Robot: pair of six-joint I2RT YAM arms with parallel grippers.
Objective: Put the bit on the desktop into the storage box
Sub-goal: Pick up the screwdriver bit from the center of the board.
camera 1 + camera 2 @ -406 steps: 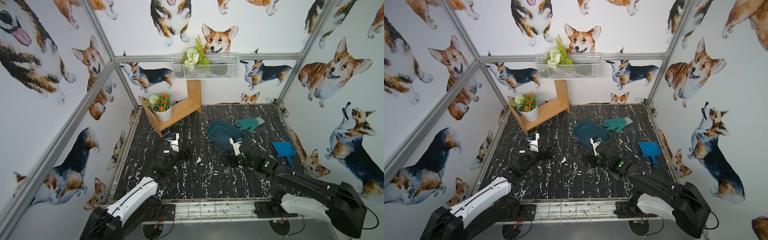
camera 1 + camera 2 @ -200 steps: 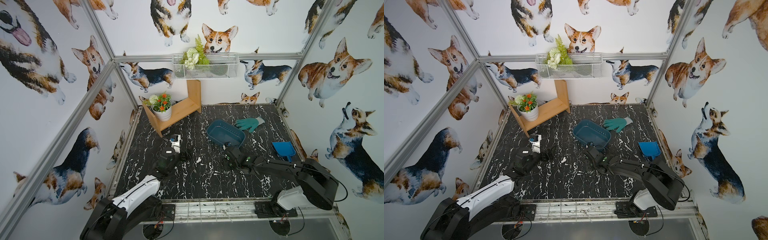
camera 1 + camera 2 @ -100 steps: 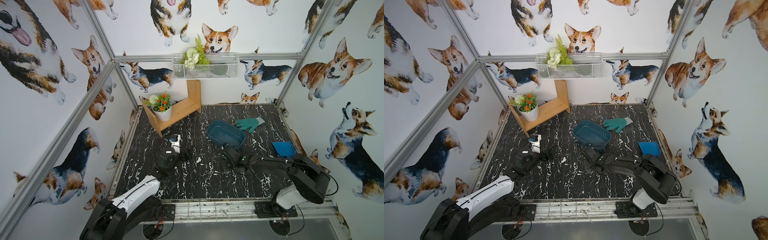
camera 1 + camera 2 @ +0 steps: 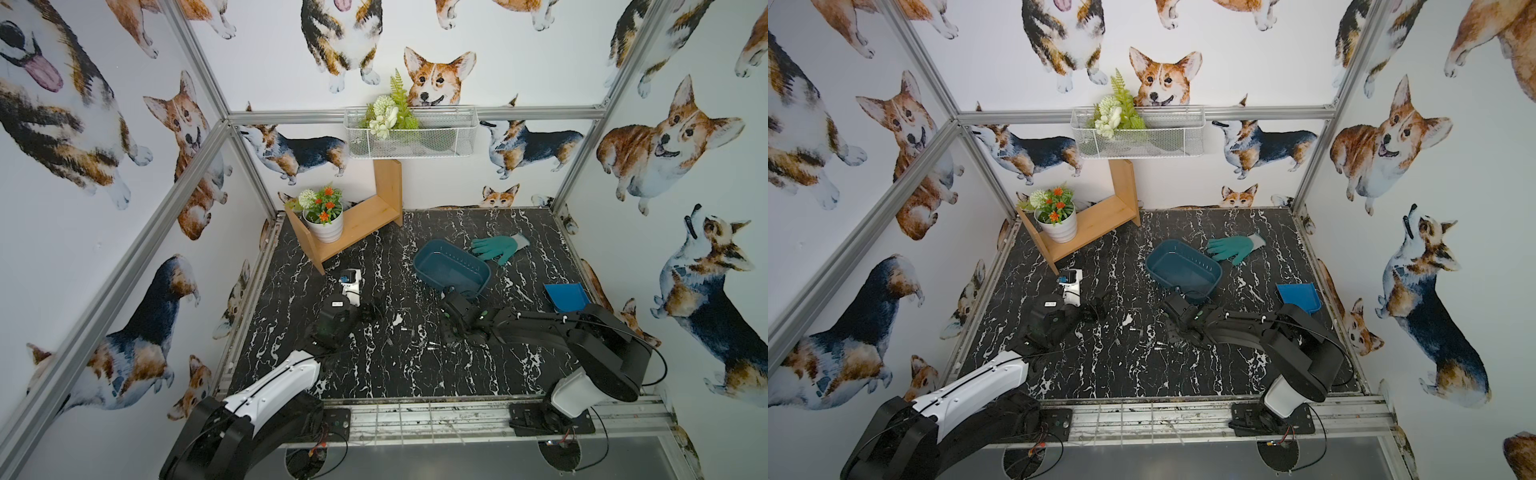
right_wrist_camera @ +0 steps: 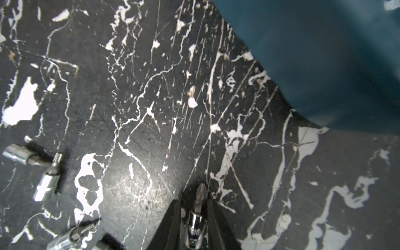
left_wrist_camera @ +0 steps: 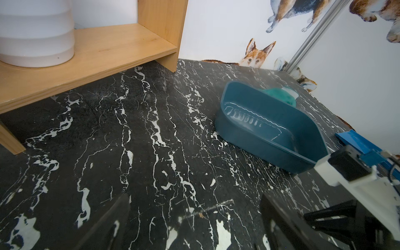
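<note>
The counter (image 4: 415, 374), black marble w/ white veins, carries everything. Biggest change is the right arm. Two secs back it was humped up w/ its wrist at the box's near wall. Now it lies stretched low, and the right claw (image 5: 193, 202) is down at the counter just in front of the storage box (image 4: 478, 286). The left arm is approx where it was, w/ the left claw (image 6: 194, 203) spread wide over bare marble, holding nothing.

The storage box hasn't shifted. It sits mid-counter toward the back, its teal floor bare in both top views, w/ a glove (image 4: 498, 247) just beside its far corner. On the back rail, the wire basket (image 4: 457, 137) holds fern & white blooms. The pot (image 4: 326, 232) on the wooden shelf (image 4: 365, 220) holds orange flowers.

Smallest is the bit (image 5: 198, 194), chrome w/ a cross tip, low at the counter between the right claw's fingers. They sit close on either side, but I can't tell if they pinch it yet. The loose bits (image 5: 46, 181) lie nearby, apart from the claw.
</note>
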